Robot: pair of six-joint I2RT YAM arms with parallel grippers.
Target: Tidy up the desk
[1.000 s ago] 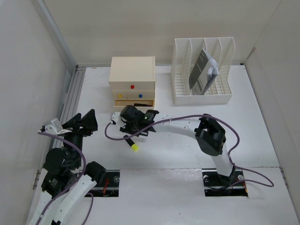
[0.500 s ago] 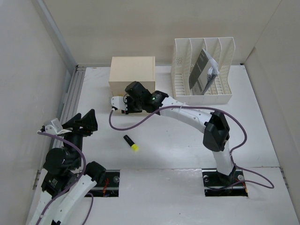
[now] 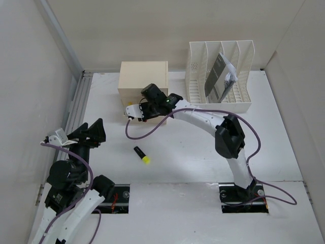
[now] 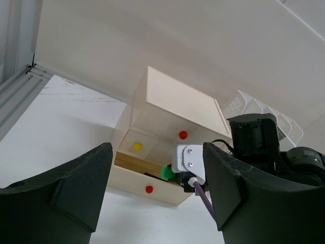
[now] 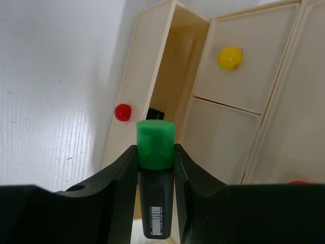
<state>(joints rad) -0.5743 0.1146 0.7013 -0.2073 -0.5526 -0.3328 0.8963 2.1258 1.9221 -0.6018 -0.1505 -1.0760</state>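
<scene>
The white desk [image 3: 203,152] holds a beige drawer box [image 3: 143,76] at the back. Its bottom drawer [image 5: 167,101], with a red knob [image 5: 122,112], stands pulled open. My right gripper [image 5: 156,157] is shut on a black highlighter with a green cap [image 5: 156,145], cap pointing into the open drawer. From above, the right gripper [image 3: 143,111] sits right at the box's front. The left wrist view shows the green cap [image 4: 166,172] over the open drawer. My left gripper [image 4: 157,190] is open and empty, at the desk's left [image 3: 91,133].
A black marker with a yellow cap [image 3: 141,155] lies on the desk in front of the box. A white file rack [image 3: 219,76] with papers stands at the back right. The aluminium rail [image 3: 76,104] runs along the left. A purple cable [image 3: 137,133] hangs from the right arm.
My right gripper has moved away from the yellow-capped marker and up to the drawer box's front, carrying the green-capped highlighter. The left arm has not moved.
</scene>
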